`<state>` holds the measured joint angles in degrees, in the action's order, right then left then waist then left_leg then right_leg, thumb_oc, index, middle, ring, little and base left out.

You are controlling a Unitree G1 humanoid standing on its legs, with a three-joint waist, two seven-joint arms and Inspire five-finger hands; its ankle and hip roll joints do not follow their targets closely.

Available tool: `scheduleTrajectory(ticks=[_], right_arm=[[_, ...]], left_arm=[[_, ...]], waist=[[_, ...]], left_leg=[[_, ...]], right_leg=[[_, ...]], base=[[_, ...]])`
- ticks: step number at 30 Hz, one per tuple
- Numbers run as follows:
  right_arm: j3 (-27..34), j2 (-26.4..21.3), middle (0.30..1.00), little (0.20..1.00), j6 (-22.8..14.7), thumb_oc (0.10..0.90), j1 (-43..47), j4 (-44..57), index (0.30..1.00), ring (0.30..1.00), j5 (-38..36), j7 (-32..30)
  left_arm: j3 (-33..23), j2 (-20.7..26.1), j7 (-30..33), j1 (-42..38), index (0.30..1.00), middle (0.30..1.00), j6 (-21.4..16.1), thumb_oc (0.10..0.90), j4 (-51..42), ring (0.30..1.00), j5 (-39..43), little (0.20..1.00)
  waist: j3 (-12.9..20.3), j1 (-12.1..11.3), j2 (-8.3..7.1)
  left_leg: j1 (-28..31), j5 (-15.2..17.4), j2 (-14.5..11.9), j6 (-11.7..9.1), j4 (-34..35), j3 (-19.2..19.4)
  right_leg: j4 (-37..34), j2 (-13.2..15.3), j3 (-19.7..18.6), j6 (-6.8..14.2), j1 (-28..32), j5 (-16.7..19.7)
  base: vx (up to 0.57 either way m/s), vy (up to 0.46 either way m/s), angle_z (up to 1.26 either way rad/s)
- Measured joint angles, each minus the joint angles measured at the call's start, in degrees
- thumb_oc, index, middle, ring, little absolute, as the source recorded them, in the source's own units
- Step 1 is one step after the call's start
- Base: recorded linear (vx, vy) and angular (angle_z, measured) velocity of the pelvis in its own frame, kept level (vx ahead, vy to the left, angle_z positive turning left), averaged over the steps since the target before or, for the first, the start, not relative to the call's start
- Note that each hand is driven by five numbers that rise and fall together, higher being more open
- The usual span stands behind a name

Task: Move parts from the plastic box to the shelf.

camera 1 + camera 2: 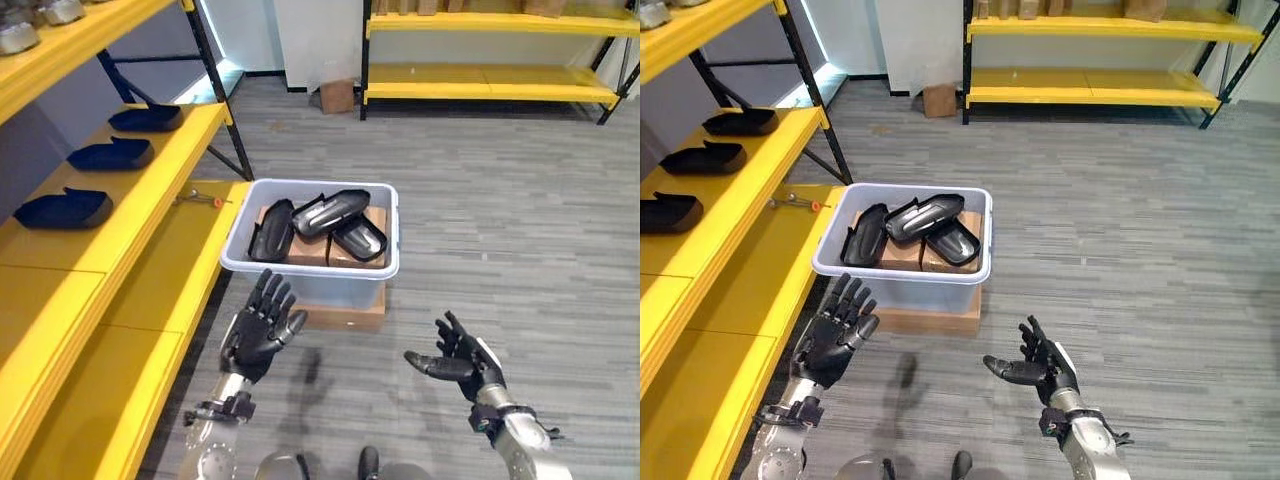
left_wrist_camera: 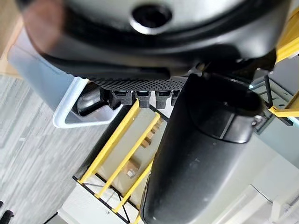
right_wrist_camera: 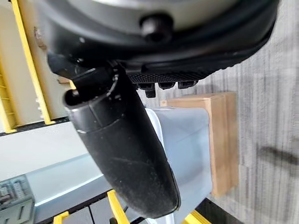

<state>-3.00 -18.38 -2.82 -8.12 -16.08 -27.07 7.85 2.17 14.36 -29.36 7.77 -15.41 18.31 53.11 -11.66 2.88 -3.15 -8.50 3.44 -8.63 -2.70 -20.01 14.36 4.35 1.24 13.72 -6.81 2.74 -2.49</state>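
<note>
A pale plastic box [image 1: 310, 268] stands on a cardboard box [image 1: 345, 315] on the floor and holds three black parts [image 1: 330, 212]. Three more dark parts [image 1: 62, 207] lie in a row on the yellow shelf [image 1: 150, 190] to the left. My left hand [image 1: 262, 328] hovers just in front of the box's near left corner, fingers straight and spread, holding nothing. My right hand [image 1: 457, 360] is held lower and to the right over the floor, palm inward, fingers relaxed and empty. The box wall [image 3: 187, 140] shows past the right thumb in the right wrist view.
The yellow rack has a lower tier [image 1: 130, 350] beside my left arm and black uprights [image 1: 225, 100]. A small tool [image 1: 200, 198] lies on the lower tier near the box. Another yellow shelf unit [image 1: 490, 60] and a cardboard box [image 1: 337, 96] stand far back on grey floor.
</note>
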Motion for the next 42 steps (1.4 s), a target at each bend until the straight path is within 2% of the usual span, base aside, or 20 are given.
scheduleTrajectory(ticks=[1,3,4,5,7,10,12,13,16,21,24,27,29,31,32,33,36,38,40,42], right_arm=[[-0.1,-0.2,1.0,1.0,0.0,0.9,0.0,-0.1,1.0,1.0,-0.1,0.0],[-0.6,-0.9,1.0,1.0,0.0,0.9,0.1,-0.4,1.0,1.0,-0.2,0.0],[-0.9,-1.5,1.0,1.0,0.0,0.9,0.4,-0.5,1.0,1.0,-0.2,0.5],[-1.4,-1.6,1.0,1.0,0.2,0.9,0.6,-0.7,1.0,1.0,-0.1,1.2],[-3.8,-2.8,1.0,1.0,0.3,0.9,1.0,-0.6,1.0,1.0,-0.1,1.9],[-5.9,-3.4,1.0,1.0,0.3,0.9,1.2,-0.5,1.0,1.0,-0.2,3.3],[-6.2,-4.5,1.0,1.0,0.2,0.9,0.7,0.7,1.0,1.0,-0.2,4.3],[-6.2,-4.9,1.0,1.0,0.2,0.9,0.2,1.3,1.0,1.0,-0.3,4.5],[-7.3,-1.9,1.0,1.0,0.4,0.9,-0.2,2.7,1.0,1.0,-1.5,5.6],[-7.7,2.9,1.0,1.0,0.5,0.9,2.8,2.9,1.0,1.0,-2.4,5.5],[-7.6,4.5,1.0,1.0,0.3,0.9,5.2,3.0,1.0,1.0,-2.4,4.1],[-7.9,4.5,1.0,1.0,0.3,0.9,5.5,2.9,1.0,1.0,-2.4,3.7],[-7.9,3.6,1.0,1.0,-0.1,0.9,5.5,2.9,1.0,1.0,-2.4,2.6],[-7.8,2.7,1.0,1.0,-0.6,0.9,5.4,2.9,1.0,1.0,-2.4,1.7],[-7.5,2.3,1.0,1.0,-0.7,0.9,5.1,2.8,1.0,1.0,-3.6,1.8],[-7.2,1.6,1.0,1.0,-0.8,0.9,5.0,2.7,1.0,1.0,-5.4,1.9],[-8.0,2.6,1.0,1.0,0.0,0.9,3.4,2.5,1.0,1.0,-5.7,1.7],[-8.7,2.5,1.0,1.0,1.0,0.9,2.8,2.2,1.0,1.0,-5.6,2.3],[-8.6,2.6,1.0,1.0,1.1,0.9,2.3,2.2,1.0,1.0,-5.5,2.4],[-8.6,1.1,1.0,1.0,1.1,0.9,3.6,1.8,1.0,1.0,-3.2,1.6]], left_arm=[[0.1,0.4,-0.1,0.4,1.0,1.0,0.0,0.9,0.5,1.0,0.0,1.0],[0.1,0.5,-0.5,1.0,1.0,1.0,0.0,0.9,1.5,1.0,0.1,1.0],[0.0,0.4,-0.5,1.3,1.0,1.0,0.0,0.9,1.9,1.0,0.1,1.0],[-0.2,0.3,0.0,2.9,1.0,1.0,-0.1,0.9,2.5,1.0,-0.4,1.0],[-0.3,0.3,2.4,3.4,1.0,1.0,-0.2,0.9,5.7,1.0,-2.5,1.0],[-0.2,0.2,4.8,4.1,1.0,1.0,-0.6,0.9,8.8,1.0,-2.9,1.0],[-0.1,0.0,5.1,4.4,1.0,1.0,-2.2,0.9,8.7,1.0,-5.1,1.0],[-0.3,0.1,5.0,4.1,1.0,1.0,-2.4,0.9,8.3,1.0,-6.0,1.0],[-2.6,2.7,5.4,2.7,1.0,1.0,-2.6,0.9,6.8,1.0,-6.7,1.0],[-2.2,5.7,5.2,0.2,1.0,1.0,-2.2,0.9,2.4,1.0,-9.1,1.0],[-2.2,6.6,5.3,0.0,1.0,1.0,-1.7,0.9,1.7,1.0,-9.1,1.0],[-2.2,7.6,5.3,2.3,1.0,1.0,-0.8,0.9,1.4,1.0,-9.2,1.0],[-1.5,8.0,5.3,2.6,1.0,1.0,-0.4,0.9,1.2,1.0,-9.0,1.0],[-1.1,7.8,5.0,2.0,1.0,1.0,0.3,0.9,1.2,1.0,-8.5,1.0],[-0.5,7.6,4.7,1.4,1.0,1.0,0.5,0.9,1.5,1.0,-8.2,1.0],[0.3,6.6,4.3,0.6,1.0,1.0,0.6,0.9,2.0,1.0,-8.2,1.0],[2.2,6.7,3.6,1.8,1.0,1.0,0.7,0.9,1.3,1.0,-8.3,1.0],[2.2,6.8,2.9,4.4,1.0,1.0,0.7,0.9,-0.5,1.0,-8.3,1.0],[2.1,7.5,2.8,6.9,1.0,1.0,0.7,0.9,-3.0,1.0,-8.2,1.0],[2.3,6.8,2.5,7.6,1.0,1.0,0.8,0.9,-3.4,1.0,-8.3,1.0]], waist=[[-0.1,0.0,0.16],[0.0,-1.5,0.84],[-0.9,-2.4,1.16],[-1.4,-4.2,1.72],[-2.4,-5.6,1.56],[-2.7,-4.6,1.47],[-2.5,-4.5,4.35],[-2.6,-4.7,4.88],[-2.4,-5.5,0.04],[-2.4,-8.1,-0.09],[-2.4,-9.3,-0.4],[-2.4,-9.9,-0.61],[-2.9,-8.5,0.11],[-2.9,-7.4,0.02],[-3.1,-7.0,0.38],[-3.2,-6.6,0.21],[-3.4,-5.2,0.04],[-3.3,-5.2,0.1],[-2.2,-6.5,-1.79],[-1.9,-6.3,-1.03]], left_leg=[[0.4,-1.3,-0.1,-1.0,6.5,-0.8],[0.7,-6.2,-0.5,-3.6,22.8,-9.1],[-0.1,-7.7,-1.6,-3.9,25.1,-12.5],[-1.2,-9.5,-3.3,-4.5,25.1,-15.3],[-1.1,-9.4,-3.7,-4.0,24.5,-14.3],[-1.9,-9.0,-1.9,-3.5,18.7,-14.0],[0.1,-6.6,0.0,-0.5,12.7,-13.5],[1.5,-9.2,1.0,-0.9,13.6,-13.4],[2.1,-9.0,8.1,2.6,14.3,-11.2],[5.0,-6.8,12.6,7.1,15.5,-11.4],[5.5,-5.4,13.9,9.3,15.0,-11.3],[7.5,-4.4,13.9,10.9,15.7,-10.5],[8.6,-5.2,12.6,9.7,17.0,-11.0],[8.9,-5.1,12.1,9.0,17.6,-11.2],[8.9,-4.2,11.9,6.8,17.7,-11.5],[8.7,-3.6,12.1,6.9,17.1,-10.5],[10.5,-2.4,12.3,7.2,17.0,-11.4],[12.3,-1.9,11.4,6.2,18.2,-11.7],[13.3,-1.7,11.8,5.5,19.2,-11.4],[13.4,-2.3,10.1,3.8,19.4,-11.5]], right_leg=[[-0.5,-0.4,-0.7,1.1,0.7,-0.8],[-1.7,-1.6,-2.9,2.7,1.2,-1.5],[-1.6,-2.1,-4.5,2.5,1.9,-1.3],[-1.4,-2.4,-7.0,2.5,2.9,-1.7],[0.4,-0.5,-9.2,2.6,4.1,-2.7],[1.0,2.4,-10.4,5.6,6.5,-4.6],[2.2,3.7,-11.6,9.5,8.3,-7.2],[3.1,4.4,-11.6,11.5,8.8,-8.5],[5.0,9.8,-10.5,11.9,8.9,-8.5],[19.1,14.0,-7.1,12.9,5.1,-5.4],[34.4,16.0,-8.6,16.6,-2.6,-3.0],[40.1,12.4,-6.2,15.8,-6.9,-4.8],[34.2,7.2,-5.9,13.8,-8.0,-9.2],[27.1,5.8,-4.7,12.8,-9.8,-9.6],[19.2,6.0,-4.6,12.2,-10.3,-8.6],[4.4,7.8,-4.9,13.7,-9.8,-3.5],[-1.7,11.4,-5.7,14.2,-10.4,5.6],[-1.8,11.0,-4.3,13.6,-7.8,7.3],[-2.7,10.8,-3.4,12.8,-4.4,8.3],[-7.9,8.2,-2.0,12.1,-0.3,10.5]], base=[[0.3,0.221,-0.01],[0.29,0.225,-0.26],[0.39,0.384,-0.78],[0.35,0.392,-0.99],[0.24,0.296,-0.78],[0.26,0.318,-0.31],[0.29,0.338,-0.27],[0.19,0.225,0.03],[0.28,0.366,0.16],[0.16,0.235,0.28],[0.11,0.132,0.07],[0.11,-0.037,-0.26],[0.07,-0.15,-0.04],[0.13,-0.265,0.07],[0.16,-0.242,-0.02],[0.17,-0.228,-0.07],[0.16,-0.24,0.1],[0.15,-0.2,0.09],[0.15,-0.207,-0.06],[0.11,-0.179,0.09]])
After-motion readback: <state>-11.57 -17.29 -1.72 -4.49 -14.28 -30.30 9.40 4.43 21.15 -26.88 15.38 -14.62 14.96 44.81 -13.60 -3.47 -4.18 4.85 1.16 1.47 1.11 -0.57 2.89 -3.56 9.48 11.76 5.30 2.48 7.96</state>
